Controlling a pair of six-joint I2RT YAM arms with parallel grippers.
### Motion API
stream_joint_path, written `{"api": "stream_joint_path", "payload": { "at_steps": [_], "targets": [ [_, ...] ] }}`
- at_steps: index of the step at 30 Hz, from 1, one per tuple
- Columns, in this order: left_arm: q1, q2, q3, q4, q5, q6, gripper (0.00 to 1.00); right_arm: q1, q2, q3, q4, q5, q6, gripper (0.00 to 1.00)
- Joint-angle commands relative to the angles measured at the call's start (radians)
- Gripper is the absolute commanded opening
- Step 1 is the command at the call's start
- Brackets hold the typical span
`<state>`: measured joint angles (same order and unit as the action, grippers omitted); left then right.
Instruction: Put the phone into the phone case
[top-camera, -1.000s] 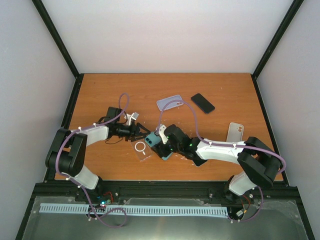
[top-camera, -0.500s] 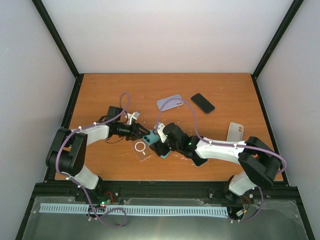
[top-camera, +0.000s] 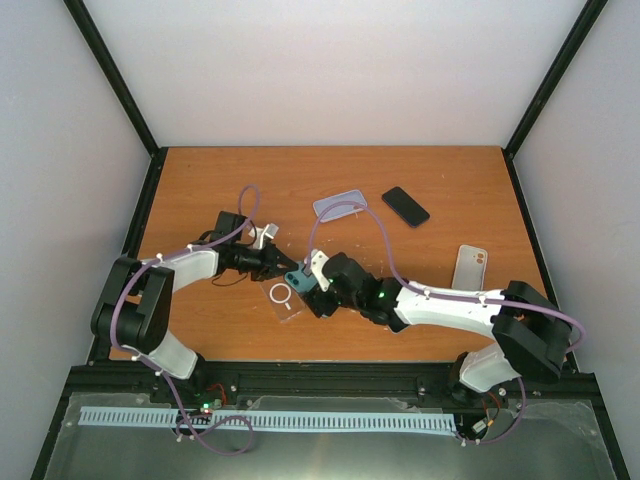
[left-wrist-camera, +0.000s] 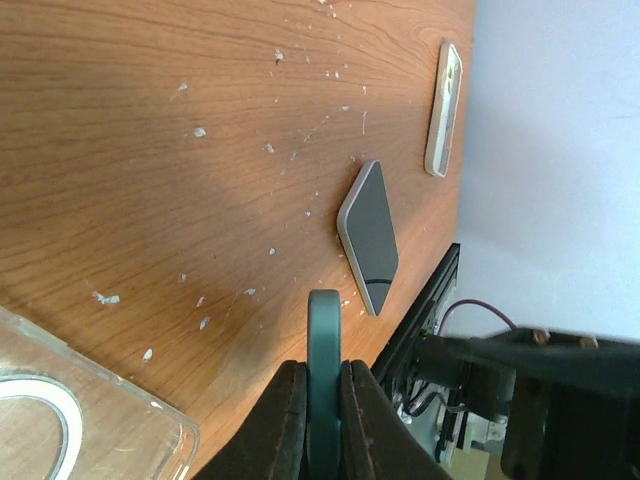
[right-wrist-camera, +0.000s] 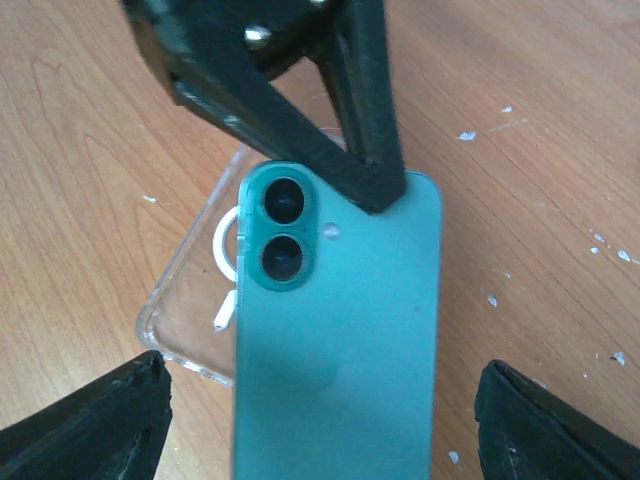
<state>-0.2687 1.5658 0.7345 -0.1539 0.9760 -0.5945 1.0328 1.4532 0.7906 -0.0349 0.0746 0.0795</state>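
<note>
Mid-table, beside the case (right-wrist-camera: 190, 310), the left gripper (left-wrist-camera: 322, 420) clamps the phone (right-wrist-camera: 335, 330) (stood on edge); the right gripper (right-wrist-camera: 325, 420) gapes either side of it, seemingly without touching.

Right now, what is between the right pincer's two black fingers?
The teal smartphone sits there, touching neither finger of the right pincer; the left pincer clamps its camera end. The right wrist view shows it.

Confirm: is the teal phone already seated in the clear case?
No, the left gripper pinches the teal phone on edge while the clear case lies empty.
</note>
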Motion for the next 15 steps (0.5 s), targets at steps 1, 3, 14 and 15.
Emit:
{"api": "stream_joint_path", "payload": {
  "at_steps": [1,3,14,15],
  "targets": [
    [-0.003,-0.043,0.025,0.001,-0.001,-0.101,0.0,0.088,-0.027,0.012,-0.004,0.197,-0.142,0.79],
    [-0.003,-0.049,0.026,0.004,0.0,-0.14,0.0,0.122,-0.028,0.011,0.013,0.263,-0.19,0.75],
    [-0.003,-0.093,0.027,-0.036,0.03,-0.277,0.0,0.198,0.075,0.067,-0.021,0.465,-0.262,0.61],
    [-0.003,-0.096,0.026,-0.036,0.033,-0.285,0.0,0.203,0.089,0.075,-0.028,0.477,-0.266,0.62]
  ]
}}
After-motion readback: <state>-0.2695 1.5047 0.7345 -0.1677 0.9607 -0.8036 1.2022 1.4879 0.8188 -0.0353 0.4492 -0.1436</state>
